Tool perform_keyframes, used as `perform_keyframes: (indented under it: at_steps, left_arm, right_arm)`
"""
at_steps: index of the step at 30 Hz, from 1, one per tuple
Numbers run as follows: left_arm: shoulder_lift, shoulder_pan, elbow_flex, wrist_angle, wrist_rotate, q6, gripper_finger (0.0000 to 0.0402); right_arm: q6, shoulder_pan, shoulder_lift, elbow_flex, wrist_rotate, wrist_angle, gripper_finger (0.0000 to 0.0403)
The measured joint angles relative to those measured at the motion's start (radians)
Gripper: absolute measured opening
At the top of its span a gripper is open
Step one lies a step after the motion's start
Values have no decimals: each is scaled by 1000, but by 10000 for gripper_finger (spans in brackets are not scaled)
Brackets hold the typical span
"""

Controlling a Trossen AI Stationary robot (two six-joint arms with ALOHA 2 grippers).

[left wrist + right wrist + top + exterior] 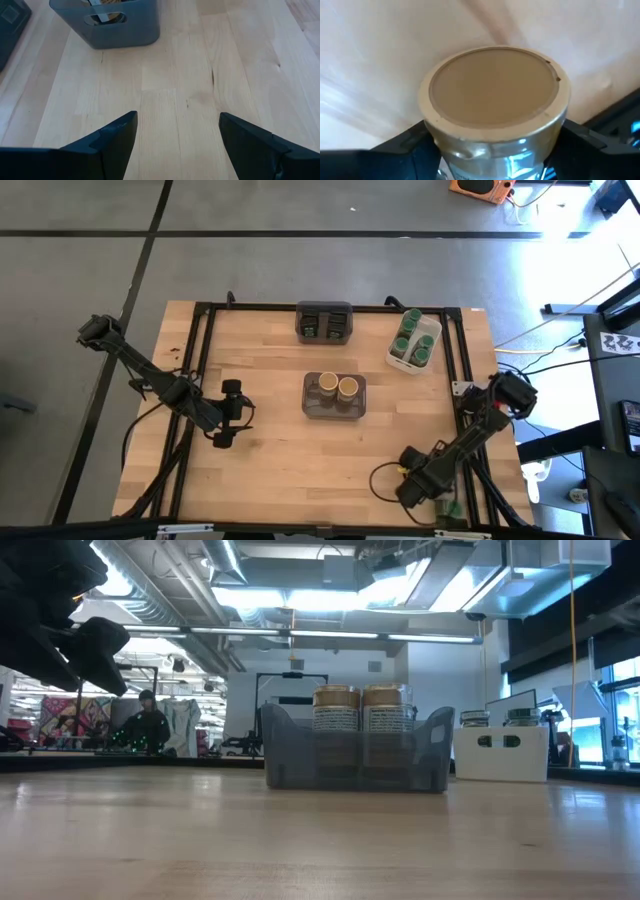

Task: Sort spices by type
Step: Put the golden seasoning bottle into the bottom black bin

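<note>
At the worktop's (270, 430) near right corner, the right pincer (495, 150) closes around a tan-lidded jar (495, 95); next, likely a lift toward the grey bin (334, 407). Left pincer (175, 135) hovers open.

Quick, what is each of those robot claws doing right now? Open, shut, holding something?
Left gripper: open and empty, above bare table.
Right gripper: fingers on both sides of a tan-lidded jar; a firm grip cannot be told.
</note>
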Motion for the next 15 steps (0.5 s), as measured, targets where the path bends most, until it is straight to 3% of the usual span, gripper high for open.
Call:
perform_keyframes:
  at_steps: [15]
  left_arm:
    - [0, 0, 0, 0, 0, -7, 278]
  right_arm:
    - [-240, -270, -2, 171, 453, 76, 287]
